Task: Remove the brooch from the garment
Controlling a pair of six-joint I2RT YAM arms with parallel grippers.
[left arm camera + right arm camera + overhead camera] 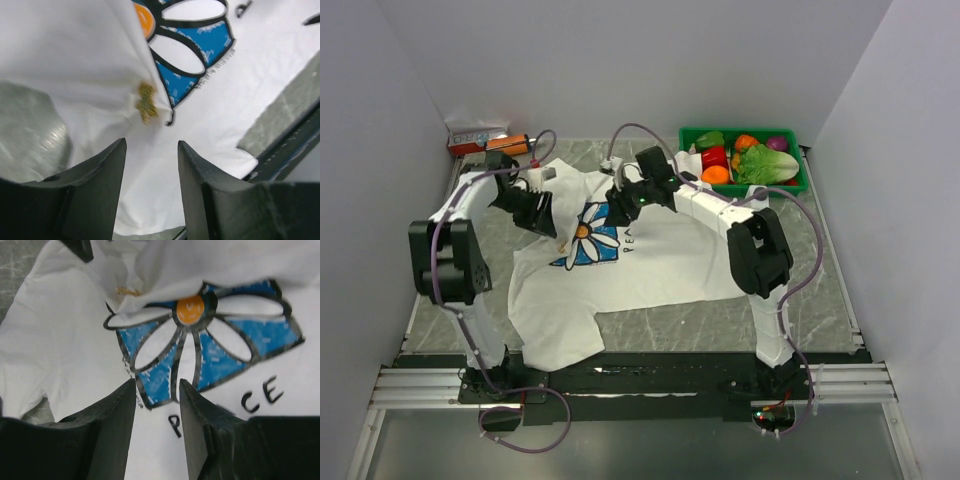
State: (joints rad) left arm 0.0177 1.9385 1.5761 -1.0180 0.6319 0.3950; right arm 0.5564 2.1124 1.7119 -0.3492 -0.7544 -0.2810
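Reaching toward the tabletop's (825,292) far edge over the garment (670,262), elbows raised, the left gripper (150,146) gapes near the brooch (146,102); the right gripper (157,384) gapes above the daisy (190,310).

Green bin (685,138) of vegetables sits far right, carton (472,138) far left

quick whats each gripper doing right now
Left gripper: open, empty, brooch just beyond its fingertips.
Right gripper: open, empty, above the shirt.
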